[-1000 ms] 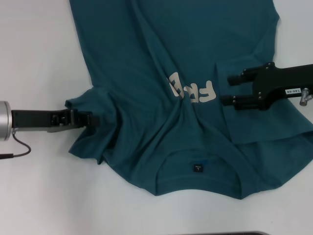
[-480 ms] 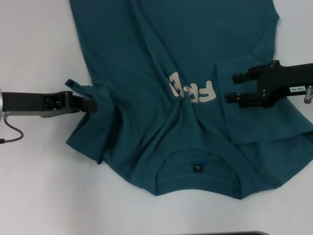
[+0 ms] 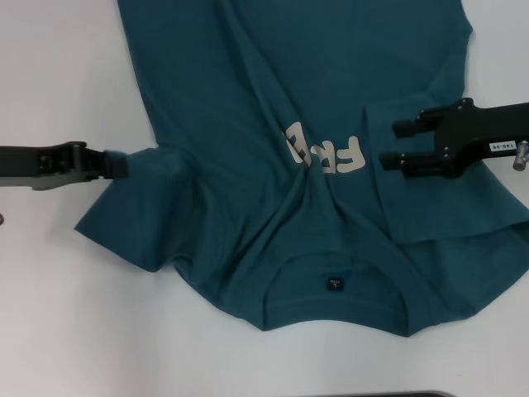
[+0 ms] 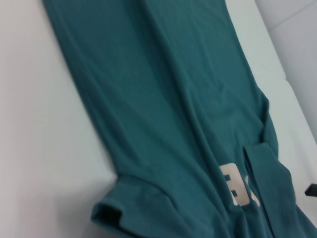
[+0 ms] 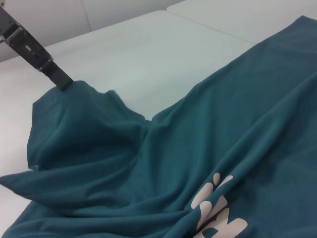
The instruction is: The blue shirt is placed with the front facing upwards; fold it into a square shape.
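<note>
The blue shirt [image 3: 248, 91] lies front up on the white table, its collar [image 3: 335, 285] toward me and cream letters [image 3: 322, 155] on the wrinkled chest. At the left, my left gripper [image 3: 118, 164] is shut on the edge of the left sleeve [image 3: 132, 215], which is drawn outward and lifted at the pinch. The right wrist view shows that left gripper [image 5: 60, 79] holding the raised sleeve [image 5: 74, 129]. My right gripper [image 3: 395, 143] hovers open over the shirt's right side, beside the letters, where the right sleeve [image 3: 438, 207] is folded inward.
Bare white table [image 3: 58, 314] lies left of and in front of the shirt. A dark edge [image 3: 372, 394] shows at the near border. The shirt's hem runs out of the head view at the far side.
My left gripper has moved outward to the left with the sleeve, stretching it from a bunched clump into a wider flap. The right gripper has barely moved.
</note>
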`<action>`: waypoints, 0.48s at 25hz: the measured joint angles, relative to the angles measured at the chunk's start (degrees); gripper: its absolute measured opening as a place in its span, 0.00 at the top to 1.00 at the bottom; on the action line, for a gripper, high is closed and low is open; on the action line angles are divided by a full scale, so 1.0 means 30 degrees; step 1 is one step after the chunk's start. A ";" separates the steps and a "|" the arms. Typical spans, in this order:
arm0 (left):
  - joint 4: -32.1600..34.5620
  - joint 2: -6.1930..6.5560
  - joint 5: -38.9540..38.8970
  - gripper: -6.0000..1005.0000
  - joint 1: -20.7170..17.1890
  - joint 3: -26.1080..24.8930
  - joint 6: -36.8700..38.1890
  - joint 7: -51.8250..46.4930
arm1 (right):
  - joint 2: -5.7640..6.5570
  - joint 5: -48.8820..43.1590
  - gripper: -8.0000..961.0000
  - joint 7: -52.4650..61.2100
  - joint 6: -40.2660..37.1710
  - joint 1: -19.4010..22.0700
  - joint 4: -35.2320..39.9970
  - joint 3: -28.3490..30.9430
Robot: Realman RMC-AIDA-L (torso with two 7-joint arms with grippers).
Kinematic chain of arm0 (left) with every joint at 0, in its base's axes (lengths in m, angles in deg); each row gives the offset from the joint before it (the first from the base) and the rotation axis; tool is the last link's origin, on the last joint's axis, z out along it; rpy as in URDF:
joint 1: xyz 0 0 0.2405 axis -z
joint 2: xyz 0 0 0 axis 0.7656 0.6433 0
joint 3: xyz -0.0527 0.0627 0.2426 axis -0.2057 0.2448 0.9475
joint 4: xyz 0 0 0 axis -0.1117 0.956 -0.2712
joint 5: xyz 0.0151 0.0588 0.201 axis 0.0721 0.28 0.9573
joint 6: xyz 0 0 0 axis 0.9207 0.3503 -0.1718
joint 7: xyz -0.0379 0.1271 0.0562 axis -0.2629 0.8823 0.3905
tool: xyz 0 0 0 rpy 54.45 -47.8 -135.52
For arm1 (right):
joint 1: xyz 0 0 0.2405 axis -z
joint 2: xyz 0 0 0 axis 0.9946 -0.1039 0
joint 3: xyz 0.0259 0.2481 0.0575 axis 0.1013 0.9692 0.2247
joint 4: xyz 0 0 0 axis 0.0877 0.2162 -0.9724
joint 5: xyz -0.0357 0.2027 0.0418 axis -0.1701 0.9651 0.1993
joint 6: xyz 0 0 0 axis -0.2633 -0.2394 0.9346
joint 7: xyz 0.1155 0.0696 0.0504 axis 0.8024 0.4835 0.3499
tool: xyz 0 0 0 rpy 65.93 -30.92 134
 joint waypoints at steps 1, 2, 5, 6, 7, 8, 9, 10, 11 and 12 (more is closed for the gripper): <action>0.0031 0.0041 0.0010 0.95 -0.0008 -0.0140 0.0035 -0.0002 | 0.0013 0.0011 0.34 0.0027 -0.0016 -0.0005 0.0000 0.0001; 0.0044 0.0062 0.0028 0.95 -0.0026 -0.0268 0.0093 -0.0001 | 0.0028 0.0035 0.34 0.0033 -0.0051 -0.0018 -0.0001 0.0007; 0.0021 0.0078 0.0251 0.95 -0.0052 -0.0410 0.0150 -0.0001 | 0.0039 0.0097 0.34 0.0043 -0.0088 -0.0027 -0.0003 0.0027; -0.0042 0.0080 0.0365 0.95 -0.0053 -0.0473 0.0178 0.0000 | 0.0040 0.0103 0.34 0.0057 -0.0100 -0.0041 -0.0004 0.0029; -0.0091 0.0084 0.0422 0.95 -0.0055 -0.0538 0.0208 -0.0001 | 0.0042 0.0106 0.34 0.0078 -0.0107 -0.0052 -0.0006 0.0036; -0.0127 0.0107 0.0432 0.96 -0.0054 -0.0617 0.0243 -0.0002 | 0.0044 0.0109 0.34 0.0101 -0.0118 -0.0060 -0.0006 0.0057; -0.0171 0.0145 0.0443 0.96 -0.0055 -0.0715 0.0290 -0.0003 | 0.0047 0.0111 0.34 0.0115 -0.0124 -0.0064 -0.0007 0.0086; -0.0188 0.0200 0.0447 0.96 -0.0056 -0.0821 0.0316 -0.0002 | 0.0049 0.0113 0.35 0.0123 -0.0126 -0.0065 -0.0006 0.0136; -0.0196 0.0286 0.0462 0.96 -0.0056 -0.1007 0.0380 -0.0002 | 0.0049 0.0114 0.35 0.0125 -0.0132 -0.0067 -0.0006 0.0189; -0.0197 0.0341 0.0480 0.96 -0.0056 -0.1131 0.0422 -0.0002 | 0.0049 0.0114 0.35 0.0128 -0.0139 -0.0069 -0.0006 0.0239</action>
